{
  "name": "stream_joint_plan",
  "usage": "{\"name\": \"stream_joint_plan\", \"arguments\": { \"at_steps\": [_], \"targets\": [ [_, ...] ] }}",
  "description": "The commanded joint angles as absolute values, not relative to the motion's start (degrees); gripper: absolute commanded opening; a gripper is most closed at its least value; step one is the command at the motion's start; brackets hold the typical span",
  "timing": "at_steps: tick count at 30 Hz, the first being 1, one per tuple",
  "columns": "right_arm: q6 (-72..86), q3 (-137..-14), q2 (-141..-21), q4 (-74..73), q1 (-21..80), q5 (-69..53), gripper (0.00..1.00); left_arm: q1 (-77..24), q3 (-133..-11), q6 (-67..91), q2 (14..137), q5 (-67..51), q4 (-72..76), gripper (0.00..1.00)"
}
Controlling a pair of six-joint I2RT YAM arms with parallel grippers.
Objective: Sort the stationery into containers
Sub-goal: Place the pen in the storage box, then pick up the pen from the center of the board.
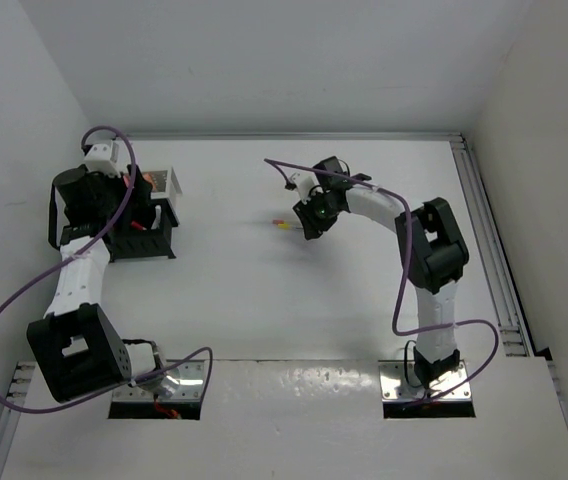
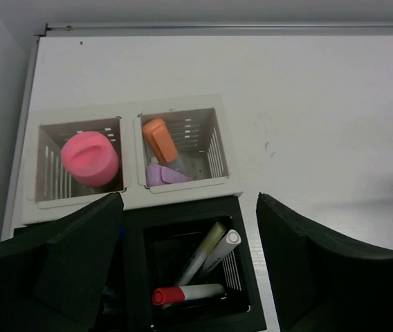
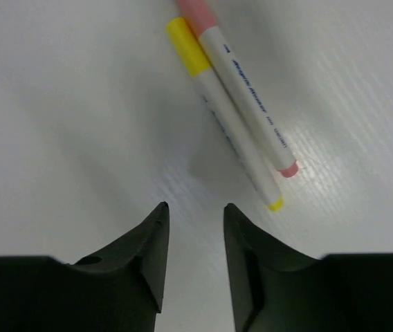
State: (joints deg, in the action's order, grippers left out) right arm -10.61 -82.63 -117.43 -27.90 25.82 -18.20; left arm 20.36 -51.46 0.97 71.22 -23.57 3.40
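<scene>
My left gripper (image 2: 189, 200) is open and empty, hovering over the black organizer (image 2: 252, 304). One compartment holds a red-capped marker (image 2: 186, 294) and two pale pens (image 2: 221, 250). The adjoining white perforated bin (image 2: 131, 197) holds a pink round piece (image 2: 89, 158) on the left, and an orange piece (image 2: 160, 140) with a lilac one on the right. My right gripper (image 3: 195, 207) is open and empty, low over the table. A yellow-capped marker (image 3: 224, 117) and a pink-capped marker (image 3: 245, 97) lie side by side just ahead and right of its tips. They also show in the top view (image 1: 282, 225).
The organizer (image 1: 149, 240) and bin (image 1: 169, 182) stand at the table's left side, partly under the left arm. White walls close in the table on the left, back and right. A metal rail (image 1: 489, 240) runs along the right edge.
</scene>
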Motion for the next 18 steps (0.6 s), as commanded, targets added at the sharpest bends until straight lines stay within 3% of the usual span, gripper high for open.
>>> {"name": "stream_joint_plan", "arguments": {
  "at_steps": [1, 10, 18],
  "targets": [
    [-12.7, -84.7, -117.9, -26.1, 25.7, -13.9, 0.39, 20.3, -52.7, 2.4, 69.5, -27.6, 3.6, 0.84],
    [-13.5, -83.1, -118.4, -25.8, 25.1, -11.9, 0.50, 18.9, -52.4, 5.0, 69.5, -28.8, 3.6, 0.88],
    [-14.7, -86.2, -123.1, -27.2, 24.3, -13.4, 0.49, 18.3, -53.3, 5.3, 69.9, -29.0, 2.9, 0.98]
  ]
}}
